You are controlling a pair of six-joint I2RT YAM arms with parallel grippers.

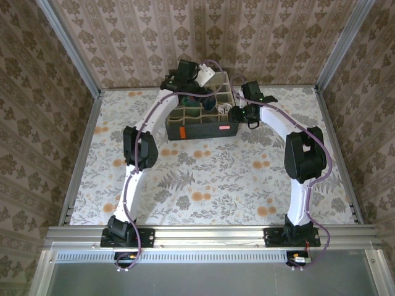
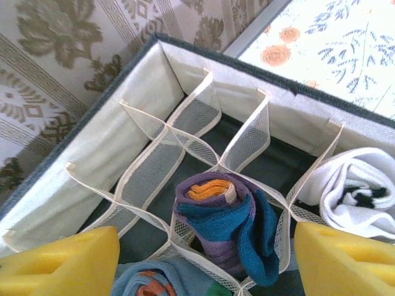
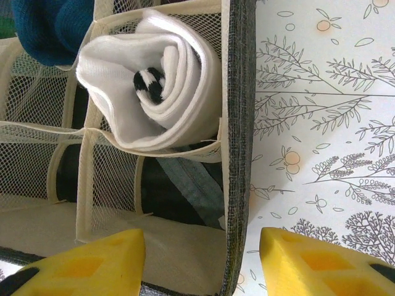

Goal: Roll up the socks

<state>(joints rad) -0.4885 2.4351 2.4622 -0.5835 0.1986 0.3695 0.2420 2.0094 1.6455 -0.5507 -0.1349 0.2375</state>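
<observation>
Left gripper [image 2: 203,259]: spread wide, clasping nothing, poised above the far part of the grey fabric box [image 2: 92,142], with yellow fingertips [image 2: 58,262] either side of one mesh cell. Directly below, in that cell: the purple sock [image 2: 216,216], rolled up, blue toe wrapped round the outside, a bit of orange at the core. In the next cell, toward the box's right wall: the white sock [image 2: 355,191], also rolled, black stripes peeping from the middle. At the bottom edge of the left wrist view, in a neighbouring cell: a little of the grey-blue sock [image 2: 154,280], orange showing in it.

Right gripper [image 3: 203,259]: likewise parted, grasping nothing, straddling the box's right wall, one finger over the inside, the other over the floral table [image 3: 321,123]. Whether touching that wall or not: cannot tell. Just beyond, pressed against the same wall: the white roll in its cell, and past it a corner of blue toe.

From above: box at the far middle of the table, both arms arched in toward it, left at its far-left corner, right at its right end.
</observation>
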